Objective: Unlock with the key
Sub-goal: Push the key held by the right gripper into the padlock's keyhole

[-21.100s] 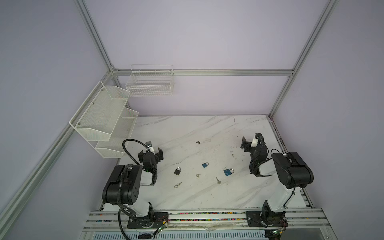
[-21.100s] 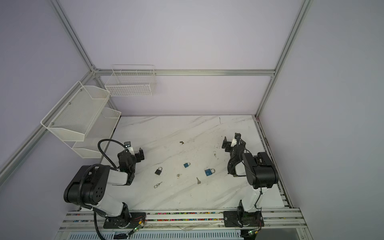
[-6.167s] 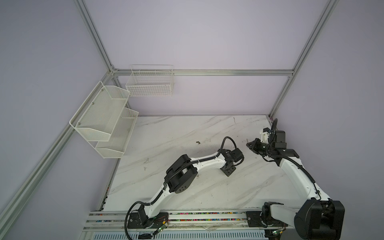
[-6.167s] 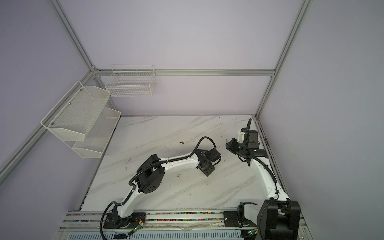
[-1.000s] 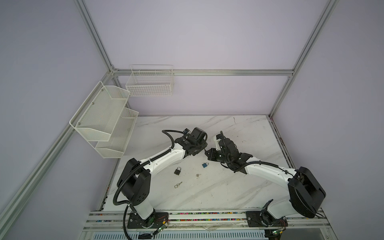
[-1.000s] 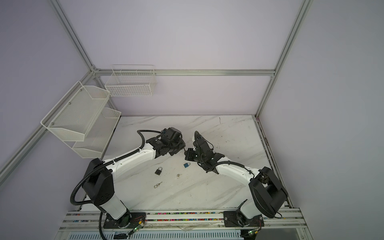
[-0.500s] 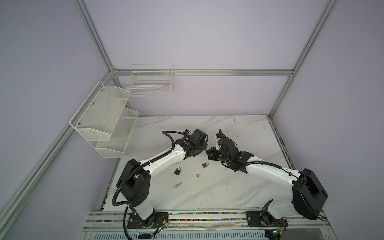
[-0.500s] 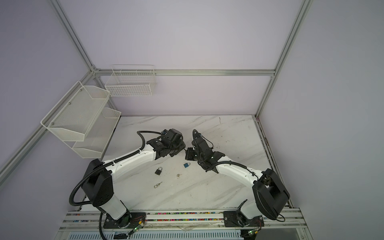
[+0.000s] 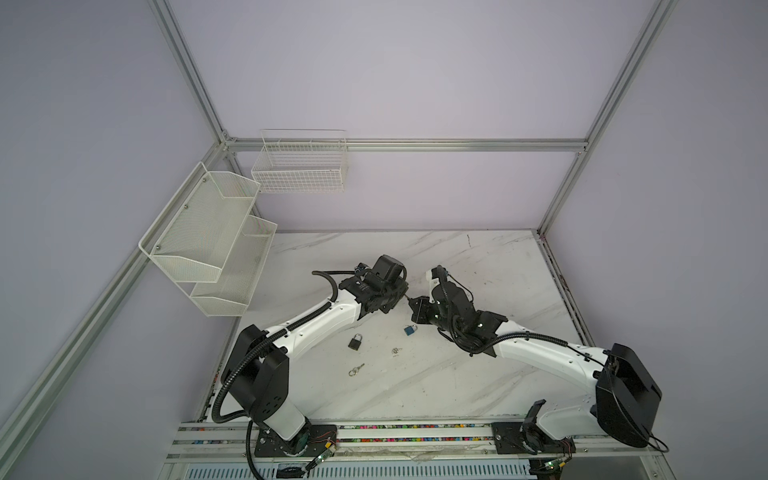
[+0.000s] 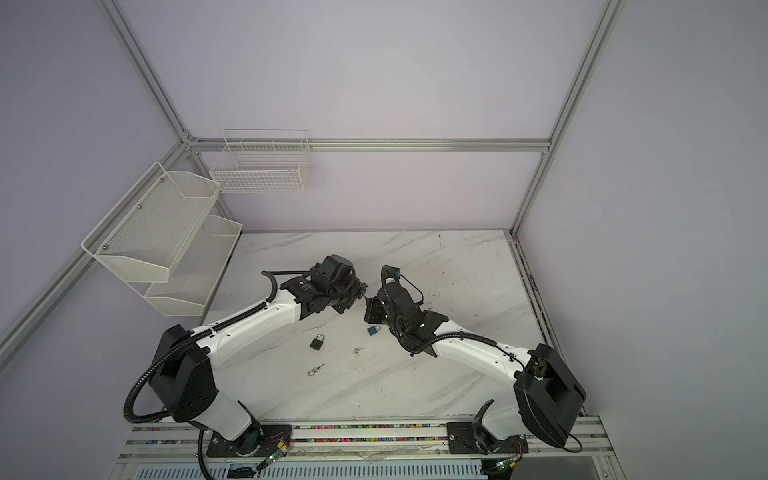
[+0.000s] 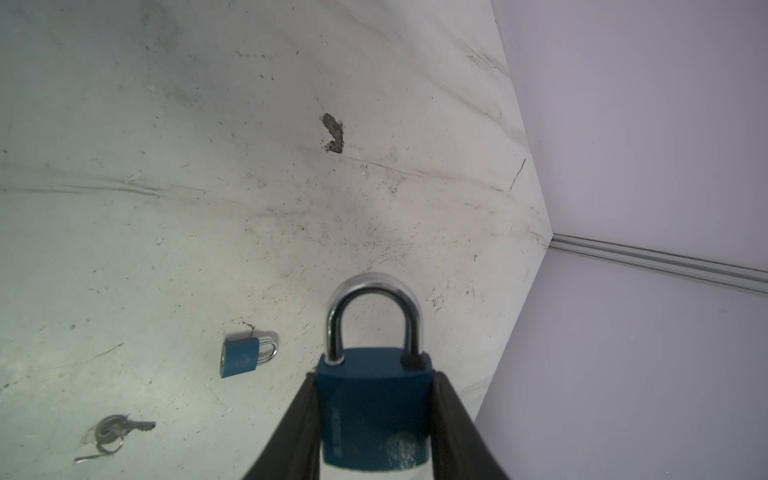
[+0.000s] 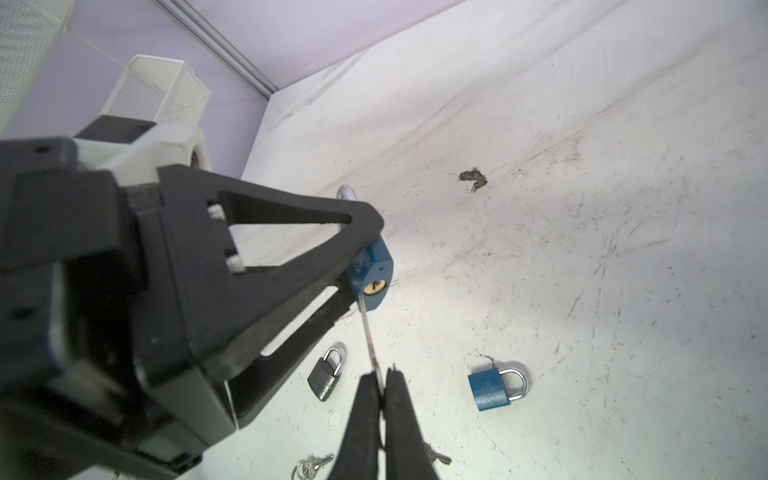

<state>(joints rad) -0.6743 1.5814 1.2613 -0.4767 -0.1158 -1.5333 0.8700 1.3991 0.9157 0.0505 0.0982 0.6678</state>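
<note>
My left gripper (image 11: 374,376) is shut on a blue padlock (image 11: 374,407) and holds it by its sides above the table, silver shackle seated in the body. In the right wrist view the padlock (image 12: 376,266) shows its brass keyhole end between the left gripper's fingers (image 12: 365,226). My right gripper (image 12: 380,374) is shut on a thin silver key (image 12: 371,340). The key's blade points at that end and its tip touches the lock just beside the keyhole. In both top views the left gripper (image 9: 401,294) and the right gripper (image 9: 417,309) meet at the table's middle.
On the marble table lie a smaller blue padlock (image 9: 410,330), a dark grey padlock (image 9: 355,342) and two loose keys (image 9: 356,369) (image 9: 395,351). White mesh shelves (image 9: 208,241) and a wire basket (image 9: 299,166) hang on the left and back walls.
Over the last second the right arm has shifted slightly beside the held padlock. The left arm has shifted slightly too, and both grips are the same.
</note>
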